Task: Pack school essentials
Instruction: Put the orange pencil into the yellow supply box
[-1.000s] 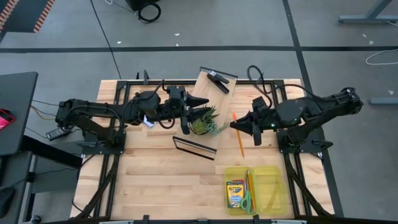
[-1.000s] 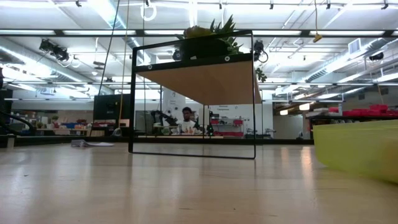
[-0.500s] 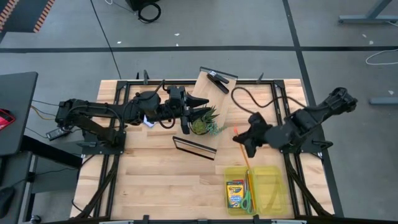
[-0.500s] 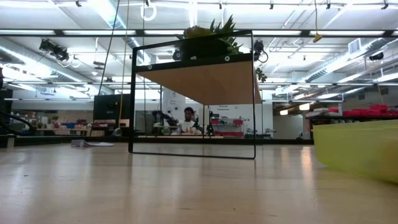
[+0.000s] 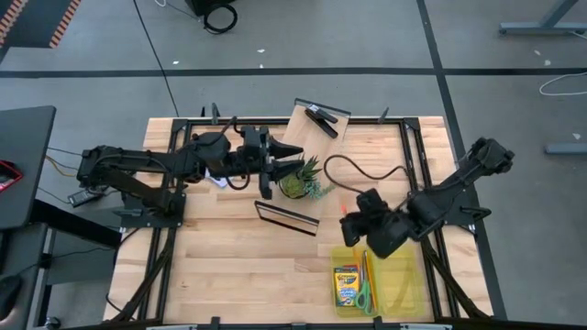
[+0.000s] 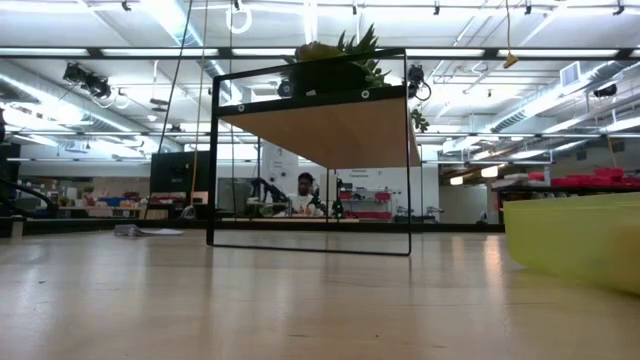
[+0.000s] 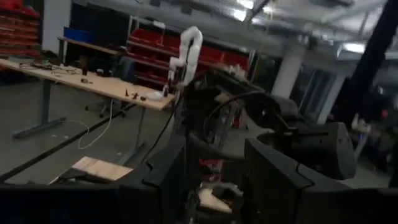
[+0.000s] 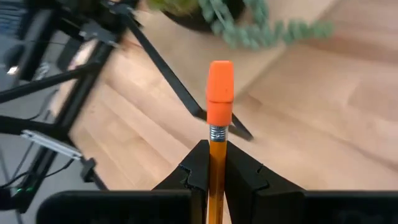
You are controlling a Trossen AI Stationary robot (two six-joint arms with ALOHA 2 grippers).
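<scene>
**Pencil on its way to the yellow tray**

Nearest the lower edge of the high view, the yellow tray (image 5: pixel 404 289) sits at lower right of the table (image 5: pixel 229 275). Its left compartment already holds the crayon box (image 5: pixel 346 286) and the green-handled scissors (image 5: pixel 365 295), with what looks like an orange pencil lying between them, though that is too thin to be sure of.

Just above the tray's upper edge hovers the right gripper (image 5: pixel 356 220). In its wrist view the fingers are pinched closed around an orange pencil (image 8: pixel 217 118), whose eraser end sticks out past the fingertips. This item looks close to being dropped in.

Further up, at mid-frame, stands a black-framed wooden shelf (image 5: pixel 303 174) carrying the potted plant (image 5: pixel 301 181) and, at its far end, a black clip-like object (image 5: pixel 319 120). The left gripper (image 5: pixel 292 158) sits beside the plant with its jaws partly apart; I cannot tell whether it holds anything. A small pale pad (image 5: pixel 219 180) shows beneath that arm, not yet packed, and seems to be what is left.
</scene>
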